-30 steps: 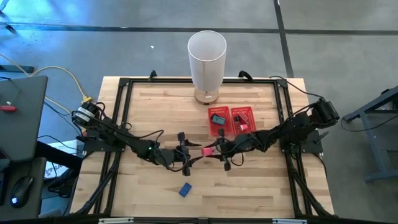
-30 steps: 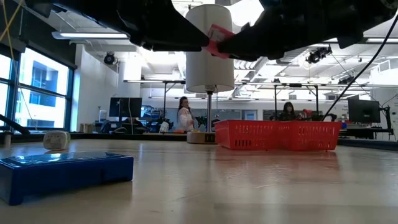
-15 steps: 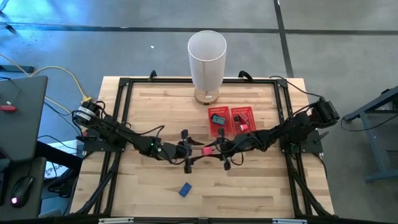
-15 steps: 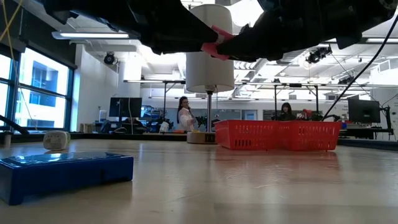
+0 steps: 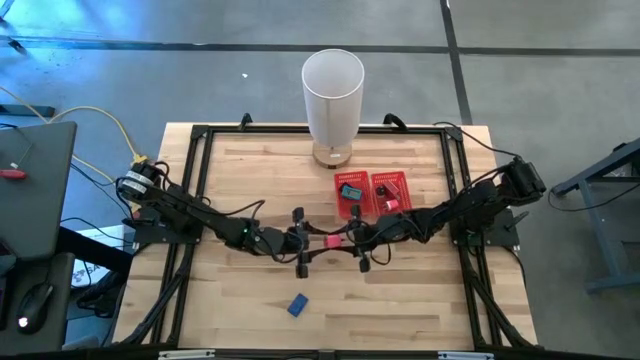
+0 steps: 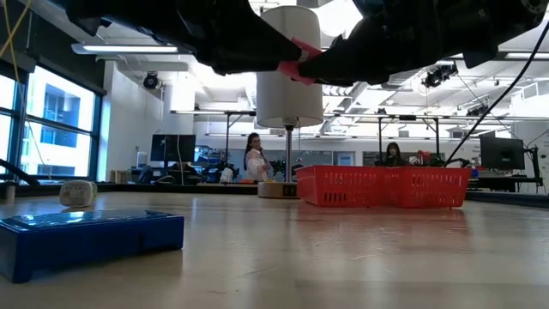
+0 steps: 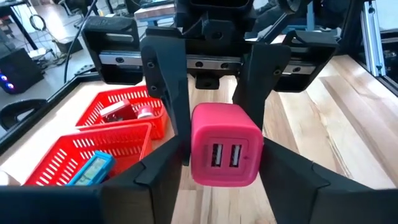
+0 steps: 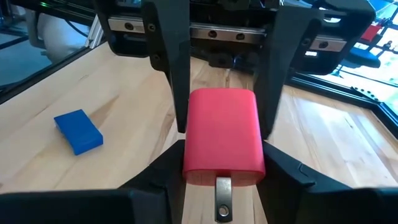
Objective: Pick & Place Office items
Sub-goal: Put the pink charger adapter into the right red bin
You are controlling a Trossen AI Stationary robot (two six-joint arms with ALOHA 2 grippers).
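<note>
Pink USB charger block [image 7: 224, 154] sits mid-air between both grippers, above the table [image 5: 400, 300], just in front of the red mesh tray [image 5: 372, 196] on its near-left side. Left wrist view shows its two-port face; right wrist view shows the plug end with a metal prong. Both sets of jaws are spread only to the block's width and flank it. Right gripper [image 7: 214, 93] fingers [image 7: 165, 68] press its side faces from the far end, left gripper [image 8: 221, 81] fingers [image 8: 171, 62] do the same from the opposite end. Whether both pinch hard or one only brackets it, cannot tell; contact looks flush on all four sides. In the low view the block shows as a pink sliver [image 6: 296, 53] where the two dark arms meet, well above the tabletop.

In the tray: a teal piece [image 5: 349, 191] in the left compartment, red and white pieces [image 5: 388, 190] in the right.

Blue flat piece [image 5: 297, 305] lies on the table, well apart from the tray, toward the front edge. White cylinder [image 5: 332, 105] stands just behind the tray. People [image 6: 255, 159] are visible in the room beyond
</note>
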